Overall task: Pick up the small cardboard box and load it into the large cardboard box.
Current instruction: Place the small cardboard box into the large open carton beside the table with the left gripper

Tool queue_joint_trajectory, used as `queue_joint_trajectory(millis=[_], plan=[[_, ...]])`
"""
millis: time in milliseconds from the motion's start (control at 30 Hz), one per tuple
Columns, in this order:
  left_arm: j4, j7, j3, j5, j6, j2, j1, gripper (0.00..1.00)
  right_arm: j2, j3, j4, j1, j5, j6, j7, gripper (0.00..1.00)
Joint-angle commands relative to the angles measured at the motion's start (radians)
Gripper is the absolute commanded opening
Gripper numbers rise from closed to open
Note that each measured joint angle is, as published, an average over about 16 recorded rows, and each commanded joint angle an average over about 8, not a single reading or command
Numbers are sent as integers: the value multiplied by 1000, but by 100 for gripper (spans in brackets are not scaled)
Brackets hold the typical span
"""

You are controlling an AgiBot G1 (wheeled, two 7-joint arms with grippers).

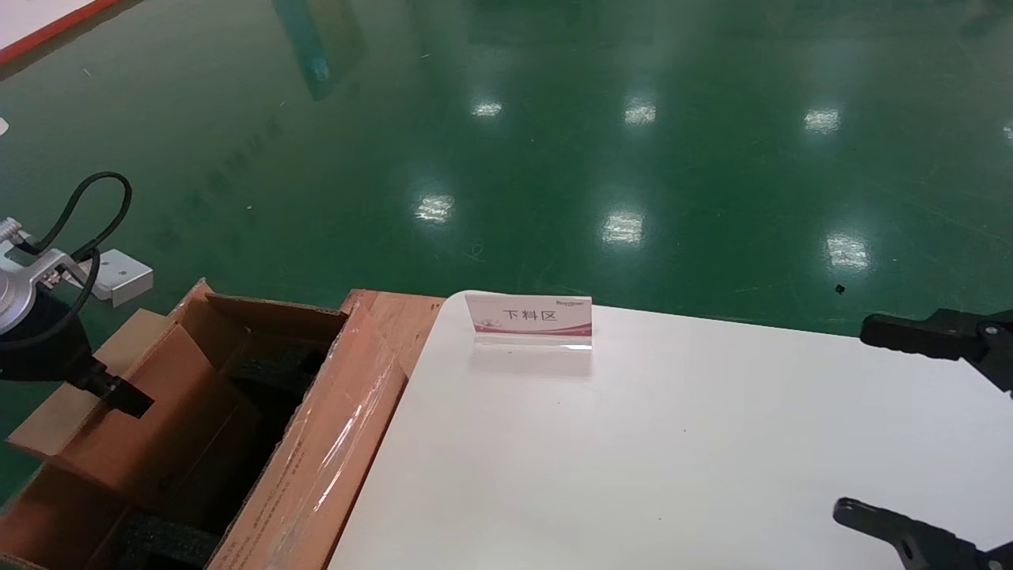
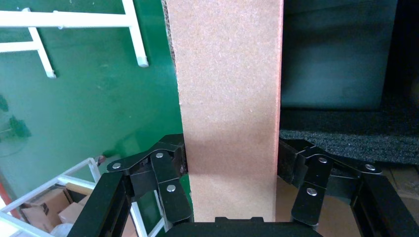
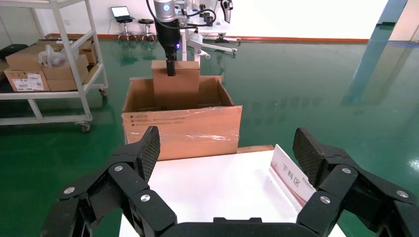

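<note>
So the left gripper [image 2: 230, 163] is clamped on the small cardboard box [image 2: 228, 98], one finger pressed against each of its broad faces, and the box stands on edge, upright, partway down inside the large cardboard box [image 1: 316, 443]. In the head view the left gripper [image 1: 119, 393] sits over the carton's left side with the small cardboard box [image 1: 138, 412] hanging below it between the carton walls, its lower part sunk out of sight. You can see black foam [image 1: 273, 372] deeper inside the carton and more of it at the near end, and the flap facing the table has shiny clear tape and a line of small print running along it. From the right wrist view it's pretty clear too: the small cardboard box [image 3: 175, 89] pokes up above the rim of the large cardboard box [image 3: 183, 131], with the left gripper [image 3: 170, 69] pinching its top edge. The carton sits just beside the left edge of the white table [image 1: 673, 443], touching or nearly so, can't quite tell. The right gripper [image 1: 910, 427] hangs over the right side of the table with its fingers spread wide apart and nothing between them. Near the far edge of the table there's a little sign holder [image 1: 530, 321] with a pink and white card with Chinese characters on it. Green glossy floor [image 1: 554, 142] all around.
</note>
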Motion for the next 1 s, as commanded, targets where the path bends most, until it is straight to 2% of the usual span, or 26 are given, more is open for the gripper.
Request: queue_joint_trajectory(millis=[33,833,867,1000], plan=[[6,-2,1,-1,-7,0,9,0,0,0,0,0,0,0,0,100],[82,-7,12,-28,-54,9,114,2,1,-1,0,0,1,1,-1,100],[84,-6,12,-30,-54,10,116,8,1,-1,0,0,1,1,-1,100],[95,-7,12,-37,-54,16,126,58,1,-1,0,0,1,1,-1,100]])
